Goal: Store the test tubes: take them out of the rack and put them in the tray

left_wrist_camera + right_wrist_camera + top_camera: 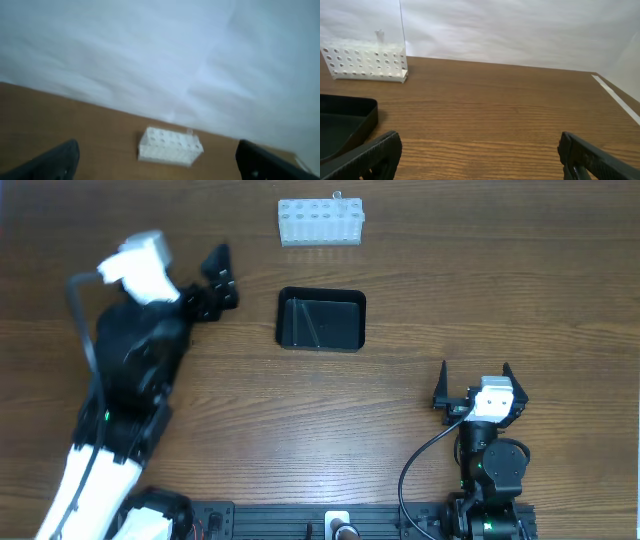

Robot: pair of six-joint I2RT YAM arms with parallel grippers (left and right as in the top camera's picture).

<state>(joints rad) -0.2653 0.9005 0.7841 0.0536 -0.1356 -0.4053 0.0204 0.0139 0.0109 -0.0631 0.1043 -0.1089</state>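
Note:
A white test tube rack (320,223) stands at the far middle of the table, with one clear tube (338,197) upright near its right end. In front of it lies the black tray (355,302); faint pale lines inside look like clear tubes lying flat. My left gripper (222,275) is open, left of the tray and apart from the rack (170,146), which it faces, the tube (190,132) showing at one end. My right gripper (475,370) is open and holds nothing, near the front right. Ahead of it (480,150) are the rack (367,62) and the tray's corner (367,112).
The brown wooden table stretches wide around the tray and rack. A white backdrop rises behind the rack. A pale strip (617,100) marks the table's right side. The arm bases and cables sit along the front edge.

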